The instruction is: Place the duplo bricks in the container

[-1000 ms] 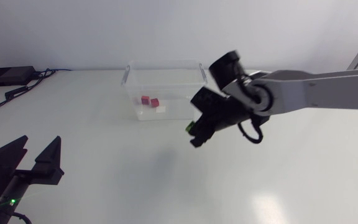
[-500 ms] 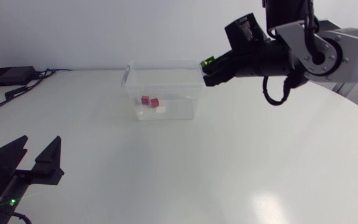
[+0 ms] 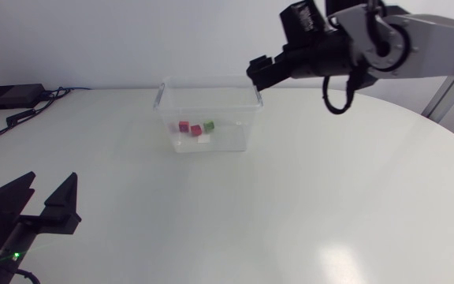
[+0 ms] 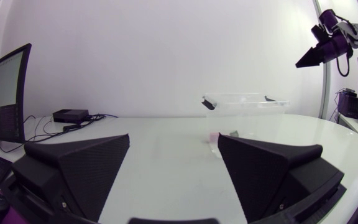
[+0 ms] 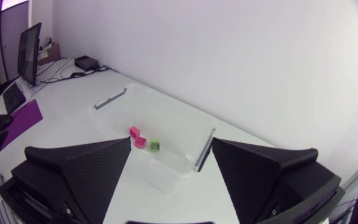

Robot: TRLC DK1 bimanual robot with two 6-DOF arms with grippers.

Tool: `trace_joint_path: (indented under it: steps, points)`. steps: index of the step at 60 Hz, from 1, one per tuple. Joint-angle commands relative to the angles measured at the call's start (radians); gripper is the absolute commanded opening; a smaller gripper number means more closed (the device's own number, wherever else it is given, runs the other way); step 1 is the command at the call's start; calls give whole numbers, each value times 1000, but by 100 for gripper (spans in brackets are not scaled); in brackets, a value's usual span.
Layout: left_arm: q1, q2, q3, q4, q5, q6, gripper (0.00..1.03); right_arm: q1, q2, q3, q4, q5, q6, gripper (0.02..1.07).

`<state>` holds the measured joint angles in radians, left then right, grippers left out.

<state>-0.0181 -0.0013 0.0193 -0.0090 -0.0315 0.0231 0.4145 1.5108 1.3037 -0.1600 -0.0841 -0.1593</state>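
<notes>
A clear plastic container (image 3: 209,114) stands at the back middle of the table. Inside lie two pink-red duplo bricks (image 3: 189,127) and a green brick (image 3: 209,125). My right gripper (image 3: 260,72) hangs high above the container's right rim, open and empty; its wrist view looks down into the container (image 5: 154,140) on the pink bricks (image 5: 137,137) and the green brick (image 5: 155,145). My left gripper (image 3: 42,203) rests open at the table's front left, far from the container (image 4: 244,118).
A black box (image 3: 10,96) with cables lies at the back left corner of the table. White tabletop (image 3: 290,205) stretches between the container and the front edge.
My right arm rose from in front of the container to above its right rim, carrying the green brick. The gripper opened and the green brick now lies inside the container.
</notes>
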Motion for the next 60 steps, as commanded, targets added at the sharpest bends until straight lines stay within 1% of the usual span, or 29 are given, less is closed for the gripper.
trace_joint_path:
  steps: [1,8,17,23,27,31,43,52,56,60]
  points:
    - [-6,-11,-19,9,-5,3,99,-37,-84,-37,7,1,18,102]
    - [-6,-11,-19,9,-5,3,99,-60,-166,-103,-6,6,29,102]
    - [-6,-11,-19,7,-5,3,99,-65,-294,-247,33,10,44,102]
    - [-8,-11,-19,9,-5,3,99,-66,-393,-379,102,17,49,102]
    - [-6,-11,-19,7,-5,3,99,-71,-472,-481,169,29,49,102]
    - [-6,-11,-19,9,-5,3,99,-71,-543,-560,206,41,49,102]
    - [-6,-11,-19,7,-5,3,99,-92,-715,-733,208,46,72,102]
    - [-8,-11,-19,9,-5,3,99,-92,-925,-877,215,78,92,102]
    - [-6,-11,-19,9,-5,3,99,-93,-1024,-937,200,90,100,102]
    - [-5,-10,-19,9,-3,1,99,-115,-1057,-961,197,90,104,102]
